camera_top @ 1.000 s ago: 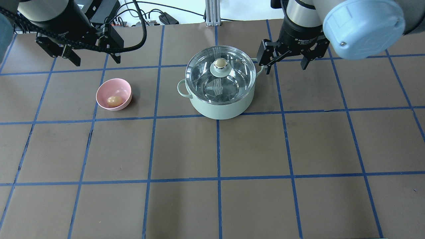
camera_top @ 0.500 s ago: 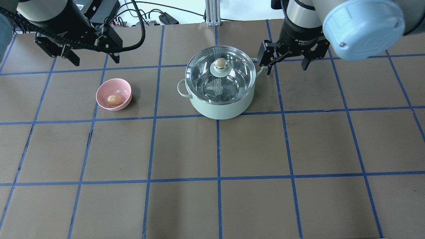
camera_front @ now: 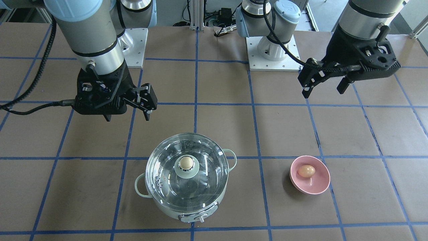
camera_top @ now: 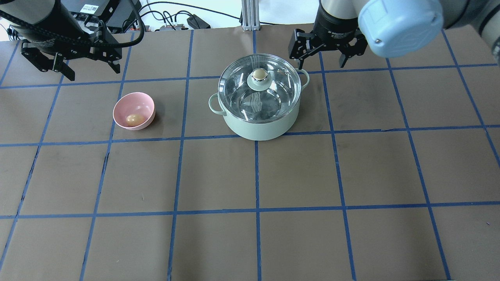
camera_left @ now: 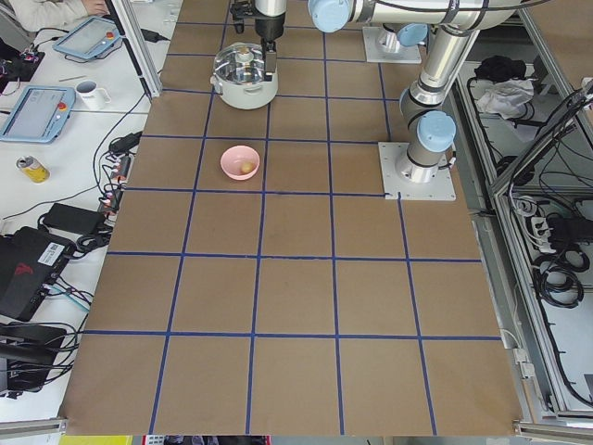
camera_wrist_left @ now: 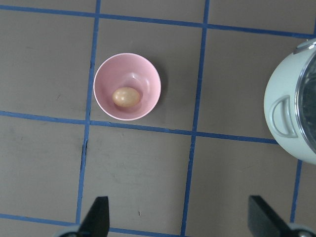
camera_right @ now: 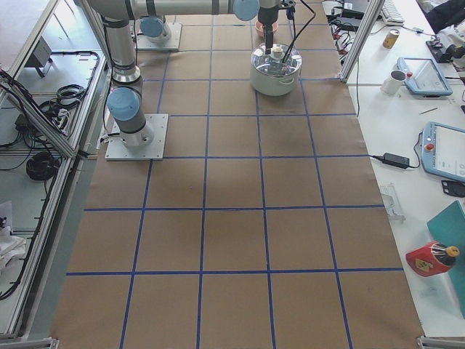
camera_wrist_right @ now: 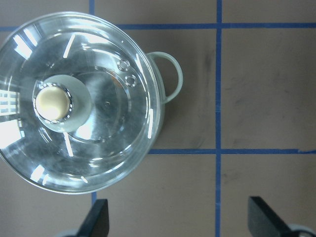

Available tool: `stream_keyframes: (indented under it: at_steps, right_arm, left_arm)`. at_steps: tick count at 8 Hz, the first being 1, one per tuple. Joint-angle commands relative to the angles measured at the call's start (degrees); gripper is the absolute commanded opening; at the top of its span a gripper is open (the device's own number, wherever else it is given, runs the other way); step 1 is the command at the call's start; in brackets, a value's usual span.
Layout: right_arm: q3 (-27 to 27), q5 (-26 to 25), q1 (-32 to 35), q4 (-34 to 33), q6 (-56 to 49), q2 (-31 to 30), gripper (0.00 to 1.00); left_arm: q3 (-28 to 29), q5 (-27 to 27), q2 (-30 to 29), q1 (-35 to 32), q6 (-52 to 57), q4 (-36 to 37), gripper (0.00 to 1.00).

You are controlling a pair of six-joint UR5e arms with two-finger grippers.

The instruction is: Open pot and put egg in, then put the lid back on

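The pale mint-green pot (camera_top: 259, 124) stands at mid-table with the clear glass lid (camera_top: 273, 97) on it, its beige knob (camera_top: 259, 74) at the centre. The tan egg (camera_top: 134, 119) lies in a pink bowl (camera_top: 122, 102) to the pot's left. My left gripper (camera_top: 93, 70) is open and empty, high up behind the bowl. My right gripper (camera_top: 321, 62) is open and empty, behind the pot's right handle. The left wrist view shows the egg (camera_wrist_left: 125, 97) in the bowl (camera_wrist_left: 148, 74). The right wrist view shows the lid (camera_wrist_right: 113, 128) and knob (camera_wrist_right: 51, 102) up and to the left of the fingers.
The table is brown paper with a blue tape grid (camera_top: 256, 175). The arm bases (camera_front: 271, 50) and cables (camera_top: 172, 19) sit at the robot's edge. The pot's front knob (camera_front: 200, 219) faces away from the robot.
In the overhead view both grippers have shifted left. The right one has also moved away from the robot's edge, closer behind the pot's right handle. Pot, lid, bowl and egg have not moved.
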Motion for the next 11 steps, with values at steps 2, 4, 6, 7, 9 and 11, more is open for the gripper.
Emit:
stream_keyframes:
  at_steps: [2,4,6,7,9,11]
  right_arm:
    - [-7.4,3.0,5.6,-6.9,14.0,11.5,1.0]
    - [-7.4,3.6,7.0,-10.9,16.8,15.2,1.0]
    - [-7.5,3.6,7.8,-13.9,17.1,18.5,1.0]
    - [-7.4,3.6,7.8,-13.8,17.1,18.6,1.0]
    - [-7.3,3.6,7.8,-13.8,16.7,19.2,1.0]
    - [-7.2,3.7,7.9,-13.1,16.0,19.0,0.75]
  left_arm:
    - [-2.0,-0.1,-7.0,1.9,-28.4,7.9,1.0]
    - [-2.1,0.6,-10.3,1.9,-47.6,9.8,1.0]
    - [-3.0,0.4,-14.6,2.2,-57.0,14.6,1.0]
    - [-3.5,0.7,-16.5,2.2,-63.5,15.0,1.0]
    - [-4.2,1.8,-22.1,3.0,-67.0,18.9,1.0]
    - [-4.2,1.8,-25.5,6.1,-67.2,21.6,1.0]
